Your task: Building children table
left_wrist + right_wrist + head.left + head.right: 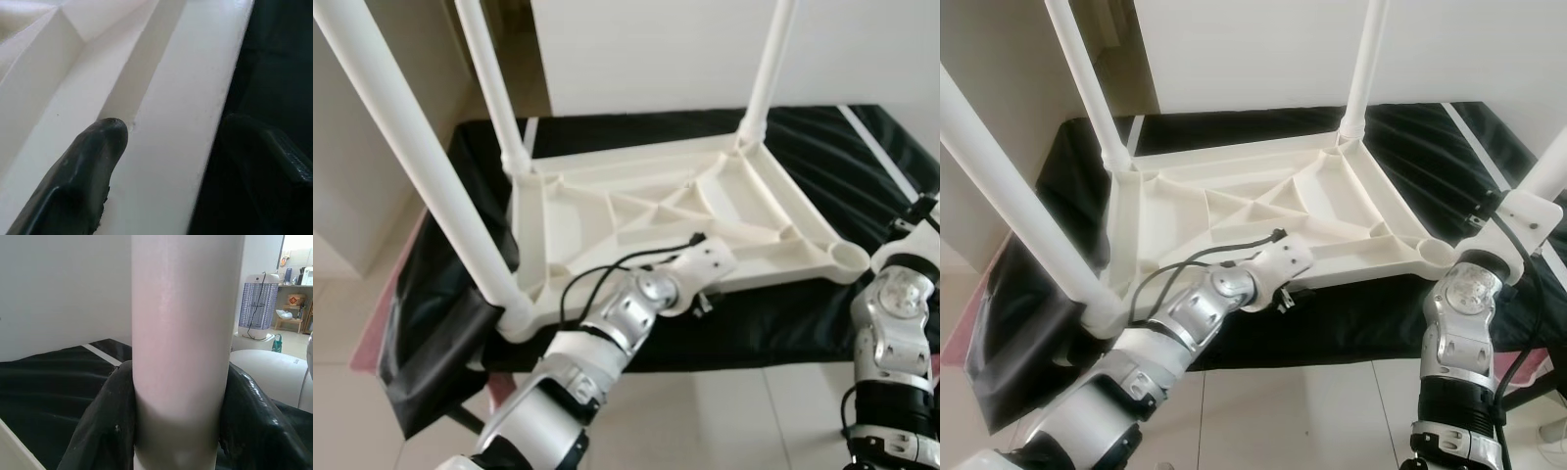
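Observation:
A white plastic children's table [636,211] lies upside down on a black-covered surface. Three white legs stand up from it: near left [421,171], far left [494,88] and far right [766,73]. The near-right corner socket [1437,253] is empty. My left gripper [1285,297] is at the table's near rim, with one finger [93,166] on the white rim and the other just outside its edge. Just right of the empty socket, my right gripper [178,374] is shut around a loose white leg [1552,162], which it holds upright.
The black sheet [431,323] hangs off the near-left corner of the surface. A white wall [705,49] stands behind, with pale tiled floor [734,421] in front. A white bug zapper [259,303] and a shelf stand far off to the right.

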### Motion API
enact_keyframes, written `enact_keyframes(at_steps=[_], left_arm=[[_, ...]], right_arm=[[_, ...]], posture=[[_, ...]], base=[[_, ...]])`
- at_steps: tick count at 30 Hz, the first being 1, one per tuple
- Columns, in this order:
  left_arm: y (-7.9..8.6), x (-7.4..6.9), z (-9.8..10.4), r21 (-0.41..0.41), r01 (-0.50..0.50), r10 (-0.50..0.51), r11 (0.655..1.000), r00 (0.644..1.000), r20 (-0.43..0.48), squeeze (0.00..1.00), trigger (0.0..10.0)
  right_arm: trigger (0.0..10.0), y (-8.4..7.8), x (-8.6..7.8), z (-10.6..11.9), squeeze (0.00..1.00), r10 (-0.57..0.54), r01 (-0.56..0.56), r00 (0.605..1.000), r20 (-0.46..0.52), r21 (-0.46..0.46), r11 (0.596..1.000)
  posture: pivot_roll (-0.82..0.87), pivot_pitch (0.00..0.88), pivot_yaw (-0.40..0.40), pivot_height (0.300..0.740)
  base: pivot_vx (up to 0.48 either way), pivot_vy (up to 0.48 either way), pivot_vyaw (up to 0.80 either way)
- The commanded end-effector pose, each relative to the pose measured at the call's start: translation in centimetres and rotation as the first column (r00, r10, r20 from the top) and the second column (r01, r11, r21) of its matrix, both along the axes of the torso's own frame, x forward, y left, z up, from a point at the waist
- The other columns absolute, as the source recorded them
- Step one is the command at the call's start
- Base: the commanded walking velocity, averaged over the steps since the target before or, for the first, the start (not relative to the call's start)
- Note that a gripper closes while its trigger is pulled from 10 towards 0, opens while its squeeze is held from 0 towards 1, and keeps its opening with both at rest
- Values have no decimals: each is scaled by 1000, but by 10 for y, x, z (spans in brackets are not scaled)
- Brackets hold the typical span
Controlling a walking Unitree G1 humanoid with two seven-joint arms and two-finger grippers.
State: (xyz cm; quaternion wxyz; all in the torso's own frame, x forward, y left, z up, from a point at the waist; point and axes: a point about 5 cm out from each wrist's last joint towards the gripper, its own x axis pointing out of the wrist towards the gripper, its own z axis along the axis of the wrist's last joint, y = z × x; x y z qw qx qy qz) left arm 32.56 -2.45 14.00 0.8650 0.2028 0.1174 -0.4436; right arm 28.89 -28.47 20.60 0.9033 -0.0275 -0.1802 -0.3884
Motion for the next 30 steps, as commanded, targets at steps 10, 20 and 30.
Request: enact_keyframes(at_steps=[10, 20, 30], left_arm=[[39, -22, -18, -34, 226, -227, 974, 939, -260, 0, 10000], [89, -62, -26, 12, 479, -447, 878, 829, -336, 0, 10000], [146, -81, -17, 53, 551, -495, 833, 785, -371, 0, 10000]], right_arm=[[10000, -4, -2, 4, 0, -26, 26, 1000, -2, -16, 1000], [10000, -10, -6, 6, 0, -44, 44, 999, -8, -22, 999], [10000, -12, -2, 7, 0, -16, 16, 1000, -26, -19, 1000]], posture=[[-34, 86, 34, 740], [-42, 90, 35, 740], [-37, 88, 23, 740]], base=[[0, 0, 0], [0, 0, 0], [0, 0, 0]])
